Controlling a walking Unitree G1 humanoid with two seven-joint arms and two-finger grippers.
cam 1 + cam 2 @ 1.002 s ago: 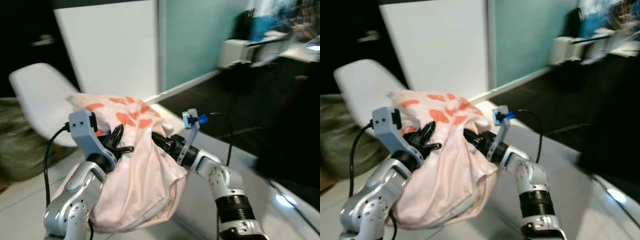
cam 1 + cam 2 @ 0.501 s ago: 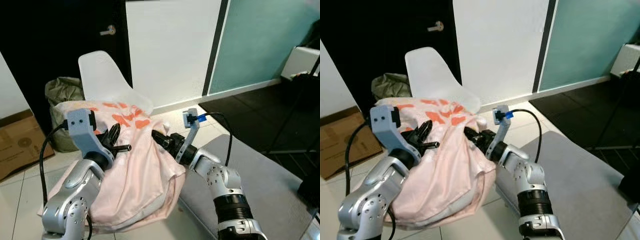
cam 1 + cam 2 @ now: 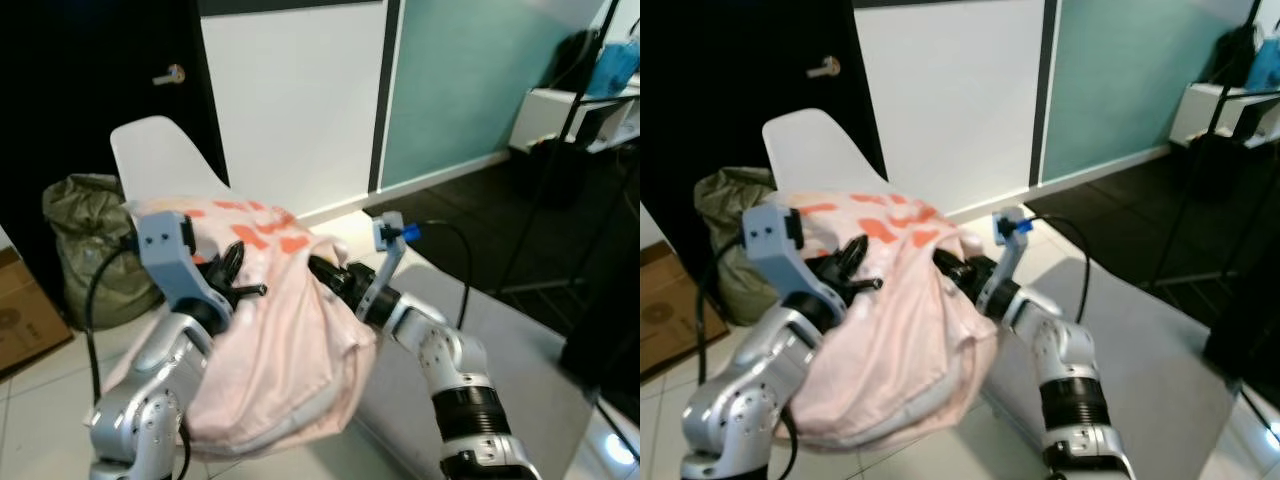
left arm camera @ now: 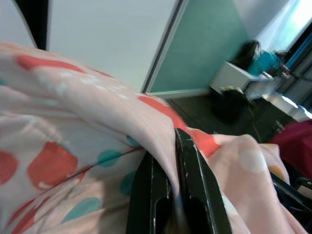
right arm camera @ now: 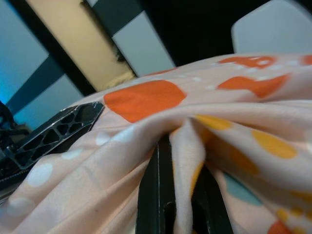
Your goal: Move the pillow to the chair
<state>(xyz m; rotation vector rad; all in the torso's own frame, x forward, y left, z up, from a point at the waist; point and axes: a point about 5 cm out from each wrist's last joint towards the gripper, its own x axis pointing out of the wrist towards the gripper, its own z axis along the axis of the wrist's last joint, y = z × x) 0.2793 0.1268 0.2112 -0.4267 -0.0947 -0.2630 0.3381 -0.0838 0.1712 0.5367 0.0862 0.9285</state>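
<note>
White tiles (image 3: 40,400) run back to a black door (image 3: 90,70), a white wall panel (image 3: 290,100) and a teal glass partition (image 3: 460,80), with a grey bench (image 3: 520,350) under the right arm. Beyond the left gripper (image 3: 235,280), toward the door, sit a cardboard box (image 3: 25,320) and an olive bag (image 3: 85,240), and a white chair (image 3: 160,155) stands just behind the load. That gripper is pinched on a fold of the pillow (image 3: 280,340), pale pink with orange and teal spots; in the left wrist view its fingers (image 4: 192,180) are closed with cloth drawn between them. Sagging between both grippers, the pillow is held up off the floor, close in front of the chair seat but not on it. At its other side the right gripper (image 3: 325,275) also clamps a fold, cloth bunched between its fingers (image 5: 153,190). Past it stands a white shelf (image 3: 590,110) with dark gear
</note>
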